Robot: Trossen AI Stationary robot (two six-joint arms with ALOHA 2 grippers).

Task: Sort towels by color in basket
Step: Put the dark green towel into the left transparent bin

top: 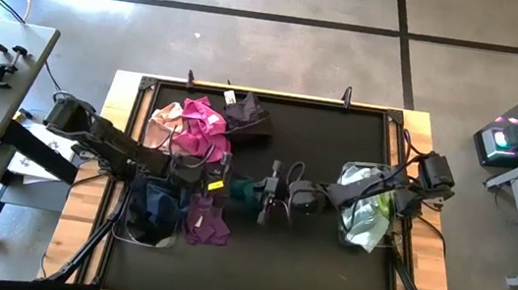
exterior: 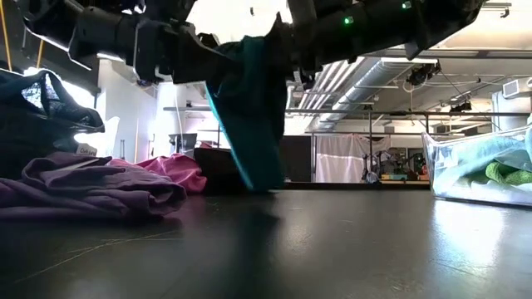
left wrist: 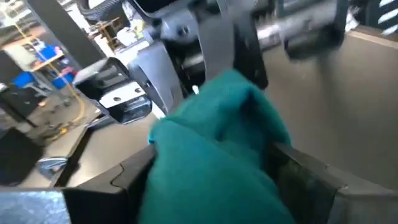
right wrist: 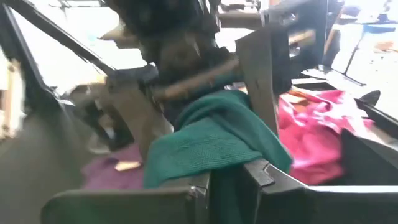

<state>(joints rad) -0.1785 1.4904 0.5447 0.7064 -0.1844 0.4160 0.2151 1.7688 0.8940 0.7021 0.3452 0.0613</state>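
no text, label, brand or number can be read on anything here

Two dark jointed arms, apparently yellow-tagged left wrist.

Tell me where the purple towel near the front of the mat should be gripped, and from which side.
Likely best at a raised fold on top of the purple towel, coming straight down. It lies crumpled and low on the mat, so its edges offer little to pinch. Both tools, left and right, are occupied with the teal towel.
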